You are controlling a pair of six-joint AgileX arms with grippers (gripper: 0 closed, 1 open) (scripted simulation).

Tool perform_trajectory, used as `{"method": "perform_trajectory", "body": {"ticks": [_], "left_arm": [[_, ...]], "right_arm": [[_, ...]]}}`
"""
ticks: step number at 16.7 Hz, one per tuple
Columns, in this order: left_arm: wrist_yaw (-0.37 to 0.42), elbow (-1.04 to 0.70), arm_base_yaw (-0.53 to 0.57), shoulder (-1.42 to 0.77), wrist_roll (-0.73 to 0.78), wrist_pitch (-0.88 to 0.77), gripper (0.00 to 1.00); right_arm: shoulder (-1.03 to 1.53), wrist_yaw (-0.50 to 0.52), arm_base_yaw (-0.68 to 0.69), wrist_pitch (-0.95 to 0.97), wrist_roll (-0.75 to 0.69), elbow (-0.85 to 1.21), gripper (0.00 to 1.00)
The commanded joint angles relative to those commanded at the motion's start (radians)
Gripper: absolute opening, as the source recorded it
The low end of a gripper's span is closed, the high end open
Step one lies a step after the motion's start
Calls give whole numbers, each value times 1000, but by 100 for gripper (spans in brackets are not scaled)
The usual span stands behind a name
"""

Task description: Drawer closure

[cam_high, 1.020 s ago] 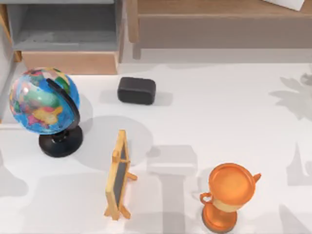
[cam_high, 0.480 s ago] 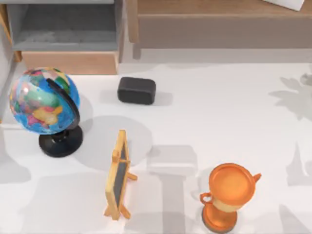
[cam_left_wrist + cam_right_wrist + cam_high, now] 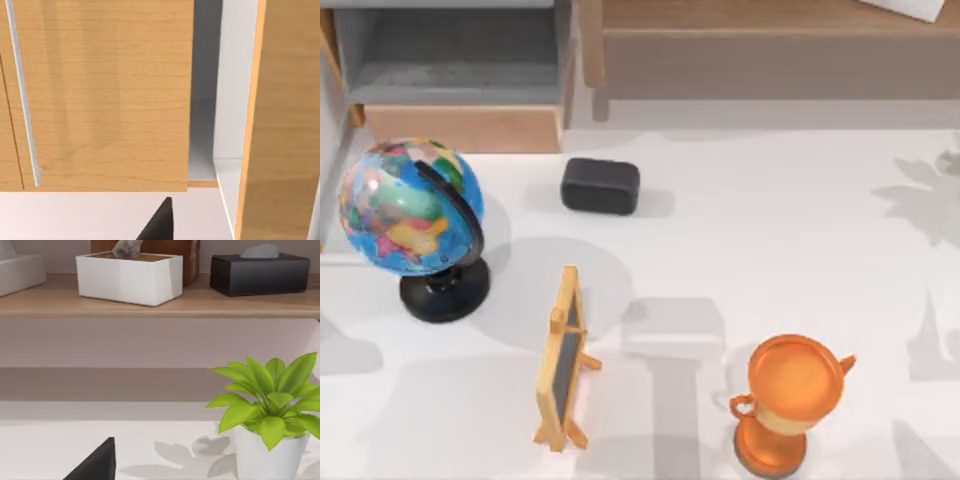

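White tabletop (image 3: 770, 230) spreads across the whole scene, lit so that soft grey shadows of arms and leaves fall on it, and a pale wall stands behind the furniture at the far edge. At the far left sits one drawer (image 3: 460, 128), pulled out toward the near side: a wide shallow box with grey inner walls and floor and a light tan wooden front panel, its inside bare. In the left wrist view the same light wood fills most of the frame, with one thin metal bar handle (image 3: 22, 95) running along a panel and a white gap beside it; one dark fingertip (image 3: 159, 222) of the left gripper pokes in at the edge, and I cannot tell how far that gripper is parted or whether it has hold of anything. Near the drawer, on the left, stands one globe (image 3: 410, 210) on a black base. Right of it lies one black rounded block (image 3: 600, 186), and nearer stands one small easel blackboard (image 3: 563, 358) with a wooden frame. Farther right, near the front edge, stands one orange trophy cup (image 3: 788, 395). Along the far side runs one long brown shelf (image 3: 770, 45); in the right wrist view it carries two white tissue boxes (image 3: 129, 276) and one black tissue box (image 3: 259, 271), with one potted green plant (image 3: 267, 415) on the table below. One dark fingertip (image 3: 97, 462) of the right gripper shows there too, its spread impossible to tell.
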State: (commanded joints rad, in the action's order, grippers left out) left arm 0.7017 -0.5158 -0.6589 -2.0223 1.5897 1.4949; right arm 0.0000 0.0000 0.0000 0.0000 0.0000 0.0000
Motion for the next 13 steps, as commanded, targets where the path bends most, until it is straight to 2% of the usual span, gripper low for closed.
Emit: {"method": "perform_trajectory", "body": {"ticks": [6,13], "left_arm": [[0,0,0,0,0,0,2],[0,0,0,0,0,0,0]], "right_arm": [[0,0,0,0,0,0,100],[0,0,0,0,0,0,100]]}}
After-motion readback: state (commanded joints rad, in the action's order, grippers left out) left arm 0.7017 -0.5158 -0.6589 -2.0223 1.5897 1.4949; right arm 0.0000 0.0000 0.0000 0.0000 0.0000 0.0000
